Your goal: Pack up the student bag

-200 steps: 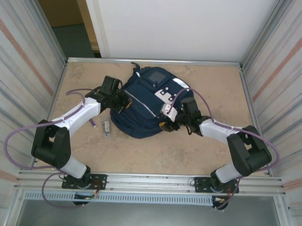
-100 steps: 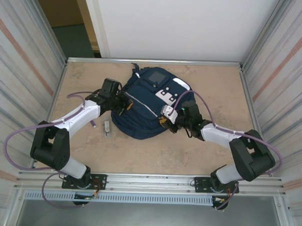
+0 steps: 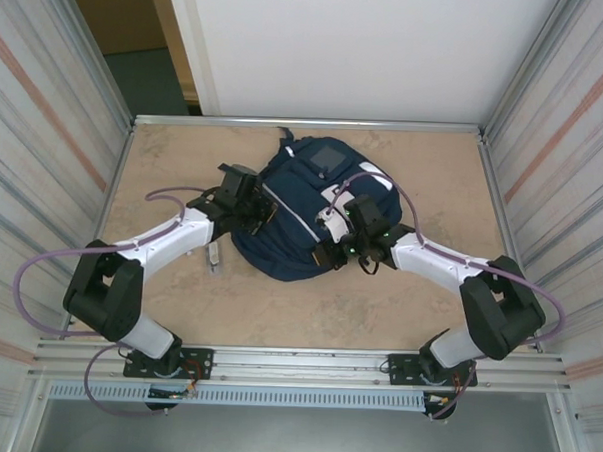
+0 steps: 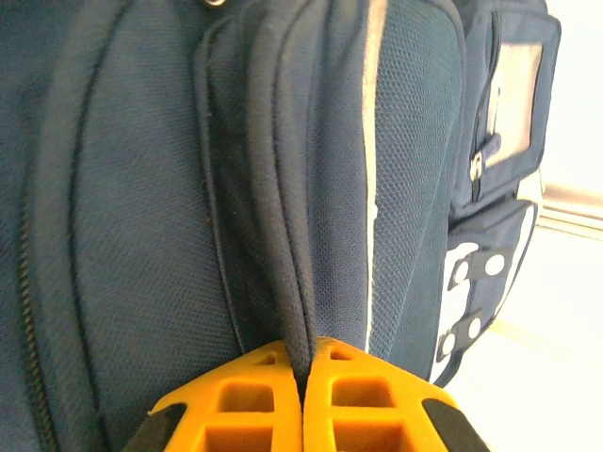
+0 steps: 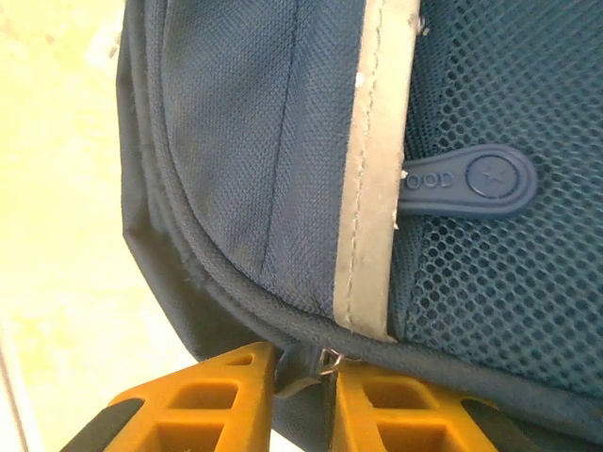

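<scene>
Student bag (image 3: 302,211) has slid toward 3 o'clock, still mid-table. Left gripper (image 4: 303,363) stays clamped on its seam. Right gripper (image 5: 301,363) pinches the zipper pull (image 5: 325,361). Tan table (image 3: 408,311), ribbed metal side walls (image 3: 46,125).

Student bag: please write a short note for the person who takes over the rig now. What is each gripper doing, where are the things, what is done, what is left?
Left gripper: shut on a seam fold of the student bag.
Right gripper: narrow gap with the metal zip pull in it; firm grip unsure.
The bag lies mid-table; a small grey object lies beside it, near the left arm.
Done: bag pinned, zip pull reached.
Left: probably pull the zip open, then pack; the bag's contents cannot be seen.
</scene>
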### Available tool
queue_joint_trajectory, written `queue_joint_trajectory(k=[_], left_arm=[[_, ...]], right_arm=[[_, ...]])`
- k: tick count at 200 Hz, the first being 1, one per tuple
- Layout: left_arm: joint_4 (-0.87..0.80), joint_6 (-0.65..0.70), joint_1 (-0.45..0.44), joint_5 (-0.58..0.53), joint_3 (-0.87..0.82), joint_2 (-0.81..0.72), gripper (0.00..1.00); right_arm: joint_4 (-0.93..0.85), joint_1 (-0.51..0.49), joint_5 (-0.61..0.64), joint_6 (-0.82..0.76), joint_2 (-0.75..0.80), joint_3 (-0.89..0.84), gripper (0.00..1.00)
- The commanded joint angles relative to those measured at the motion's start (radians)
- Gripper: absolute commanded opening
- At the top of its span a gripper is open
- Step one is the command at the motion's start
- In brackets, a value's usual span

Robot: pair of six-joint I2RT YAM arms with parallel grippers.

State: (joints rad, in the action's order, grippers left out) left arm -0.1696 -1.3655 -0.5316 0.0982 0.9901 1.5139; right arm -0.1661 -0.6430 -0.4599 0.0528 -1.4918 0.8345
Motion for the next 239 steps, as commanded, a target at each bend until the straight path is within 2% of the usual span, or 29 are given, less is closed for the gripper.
queue_joint_trajectory(k=[1, 20, 37, 65, 73, 84, 93, 115, 130, 144, 155, 164, 181, 207, 221, 239], left_arm=[[0.098, -0.034, -0.058, 0.014, -0.021, 0.014, 0.0], [0.123, -0.033, -0.059, 0.0, -0.034, 0.025, 0.0], [0.135, -0.036, -0.065, -0.018, -0.049, 0.034, 0.0], [0.142, -0.045, -0.06, -0.026, -0.06, 0.047, 0.0], [0.148, -0.037, -0.063, -0.031, -0.059, 0.051, 0.0], [0.159, -0.031, -0.068, -0.025, -0.06, 0.065, 0.0], [0.184, -0.025, -0.068, -0.012, -0.068, 0.069, 0.0], [0.239, 0.015, -0.051, -0.048, -0.125, 0.019, 0.3], [0.223, 0.097, -0.023, -0.06, -0.146, -0.032, 0.37], [0.193, 0.22, -0.001, -0.031, -0.143, -0.074, 0.41], [0.23, 0.39, 0.01, 0.053, -0.148, -0.109, 0.43], [0.235, 0.507, -0.005, 0.082, -0.151, -0.142, 0.46], [0.175, 0.673, -0.054, 0.052, -0.165, -0.206, 0.46], [0.167, 0.826, -0.088, 0.134, -0.219, -0.251, 0.46], [0.191, 0.934, -0.106, 0.215, -0.246, -0.25, 0.47], [0.233, 1.039, -0.129, 0.314, -0.277, -0.245, 0.47]], right_arm=[[0.091, -0.045, -0.116, 0.147, -0.043, 0.058, 0.24], [0.147, -0.061, -0.078, 0.207, -0.063, 0.044, 0.24], [0.213, -0.071, -0.095, 0.239, -0.064, 0.018, 0.23], [0.173, -0.09, -0.1, 0.17, -0.049, 0.019, 0.15], [0.162, -0.089, -0.119, 0.147, -0.046, 0.019, 0.2], [0.176, -0.058, -0.193, 0.149, -0.046, 0.011, 0.34], [0.207, -0.025, -0.239, 0.172, -0.04, 0.001, 0.36], [0.23, 0.029, -0.301, 0.172, 0.003, -0.012, 0.42], [0.146, 0.034, -0.299, 0.052, 0.049, -0.005, 0.47], [0.003, 0.033, -0.342, -0.127, 0.109, 0.012, 0.53], [-0.194, 0.03, -0.461, -0.375, 0.173, 0.048, 0.58], [-0.301, 0.035, -0.49, -0.549, 0.231, 0.064, 0.6], [-0.185, 0.051, -0.387, -0.564, 0.335, 0.012, 0.61], [0.079, 0.024, -0.019, -0.65, 0.394, -0.101, 0.67], [0.039, 0.027, 0.058, -0.792, 0.339, -0.072, 0.67], [-0.159, 0.039, 0.138, -0.98, 0.238, 0.051, 0.65]])
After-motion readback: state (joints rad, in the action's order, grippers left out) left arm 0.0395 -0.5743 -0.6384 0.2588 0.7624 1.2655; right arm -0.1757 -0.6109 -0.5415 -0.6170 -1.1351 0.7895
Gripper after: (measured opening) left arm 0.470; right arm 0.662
